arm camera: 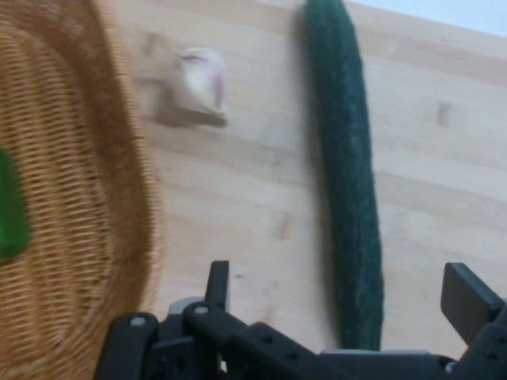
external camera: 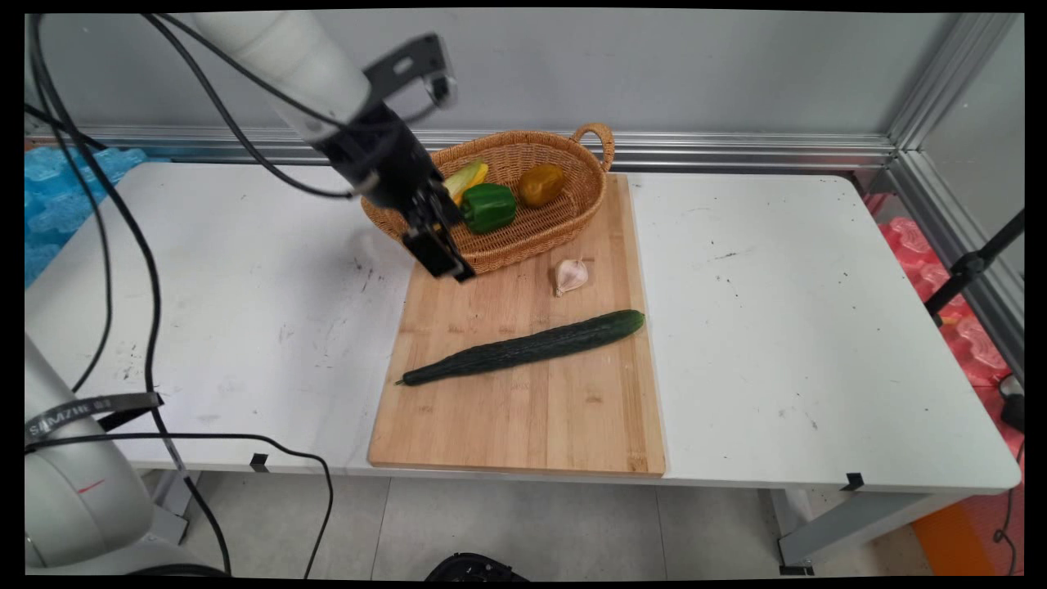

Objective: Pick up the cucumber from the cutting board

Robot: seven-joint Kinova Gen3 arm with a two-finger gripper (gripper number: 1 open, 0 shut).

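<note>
My black gripper [external camera: 446, 263] hangs over the far left corner of a wooden cutting board [external camera: 532, 409], just in front of a wicker basket [external camera: 523, 241]. In the hand view the gripper [arm camera: 342, 289] is open, its fingers wide apart and holding nothing. A long dark green cucumber [external camera: 527, 348] lies slantwise across the board, and a garlic bulb [external camera: 570, 275] sits between it and the basket. The hand view has the cucumber [arm camera: 348, 174], the garlic [arm camera: 198, 79] and the basket [arm camera: 71, 198] below the fingers.
The basket holds a green bell pepper [external camera: 489, 207], a brownish-yellow pepper [external camera: 541, 185] and a yellow vegetable [external camera: 466, 177] partly hidden by the arm. The board lies on the white table [external camera: 802, 327]. Black cables [external camera: 151, 311] hang at the left.
</note>
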